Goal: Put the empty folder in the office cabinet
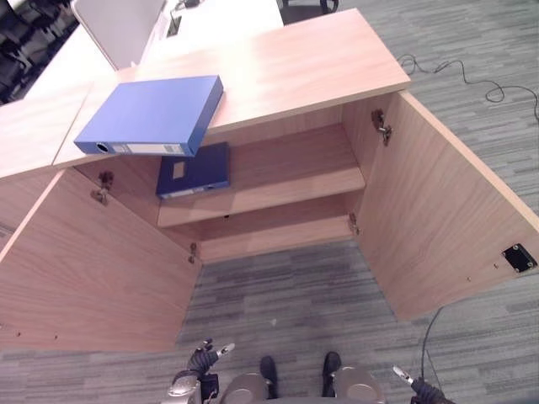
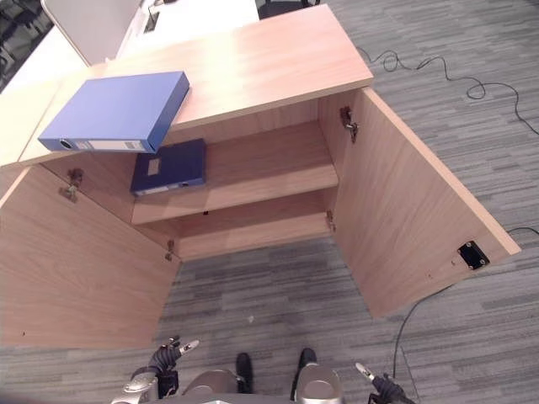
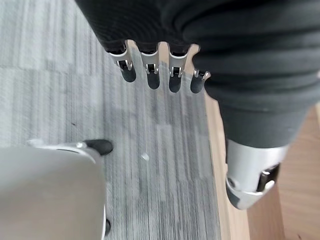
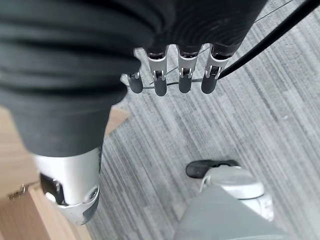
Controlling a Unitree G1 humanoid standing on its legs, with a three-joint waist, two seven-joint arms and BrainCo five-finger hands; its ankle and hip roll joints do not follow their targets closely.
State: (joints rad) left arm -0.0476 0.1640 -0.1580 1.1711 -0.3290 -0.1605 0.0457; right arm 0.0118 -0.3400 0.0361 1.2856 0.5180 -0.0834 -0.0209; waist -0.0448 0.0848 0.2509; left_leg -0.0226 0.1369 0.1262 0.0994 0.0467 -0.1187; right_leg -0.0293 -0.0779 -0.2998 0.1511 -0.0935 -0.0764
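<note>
A blue folder [image 1: 152, 114] lies flat on top of the wooden office cabinet [image 1: 312, 63], at its left end, overhanging the front edge. A second, darker blue folder [image 1: 192, 170] lies on the cabinet's upper shelf, at the left. Both cabinet doors stand wide open. My left hand [image 1: 198, 360] hangs low at the bottom of the view, far below the folders, its fingers [image 3: 150, 75] straight and holding nothing. My right hand [image 1: 413, 383] hangs low at the bottom right, fingers [image 4: 182, 77] straight and empty too.
The left door [image 1: 93, 269] and right door [image 1: 446, 210] swing out toward me and flank the grey carpet in front of the shelves. The lower shelf [image 1: 278, 231] is bare. White desks [image 1: 210, 21] stand behind the cabinet. A cable [image 1: 472, 80] trails on the carpet at right.
</note>
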